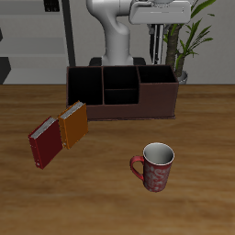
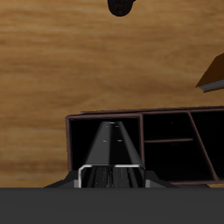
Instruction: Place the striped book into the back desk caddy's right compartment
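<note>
Wrist view: the striped book (image 2: 111, 176) hangs edge-on just under the camera. Its long axis runs straight down, and its lower end points into the open top of the back desk caddy (image 2: 175, 112), over the end section taken as the right compartment (image 2: 81, 142). The fingers are clenched on the book's upper end, though only their dark housing shows here. In the exterior view the gripper (image 1: 162, 46) stands high above that same end of the caddy (image 1: 119, 110), well clear of its rim, and the book between the fingers is too dark to pick out. Out on the counter (image 1: 202, 138), an orange book (image 1: 73, 126) and a dark red book (image 1: 43, 142) lean side by side, touching. A red patterned mug (image 1: 156, 167) stands upright nearer the front edge.
</note>
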